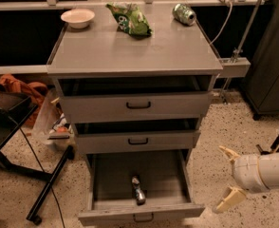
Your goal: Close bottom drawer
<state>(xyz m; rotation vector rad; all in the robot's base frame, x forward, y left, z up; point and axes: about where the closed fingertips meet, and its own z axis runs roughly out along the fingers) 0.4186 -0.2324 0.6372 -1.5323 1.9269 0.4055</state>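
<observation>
The bottom drawer [139,213] of the grey cabinet is pulled far out, its narrow grey front with a small dark loop handle at the lower edge of the camera view. A small can or bottle [138,190] lies inside it. The middle drawer [137,140] and top drawer [137,105] stand slightly open. My gripper [227,178], white with tan fingers spread open, is low at the right, beside the bottom drawer's right front corner and apart from it. It holds nothing.
On the cabinet top [130,51] sit a white bowl [78,17], a green snack bag [131,18] and a green can [184,13]. A black stand's legs [44,189] and bags [21,90] are on the floor at left. A dark cabinet [272,56] stands at right.
</observation>
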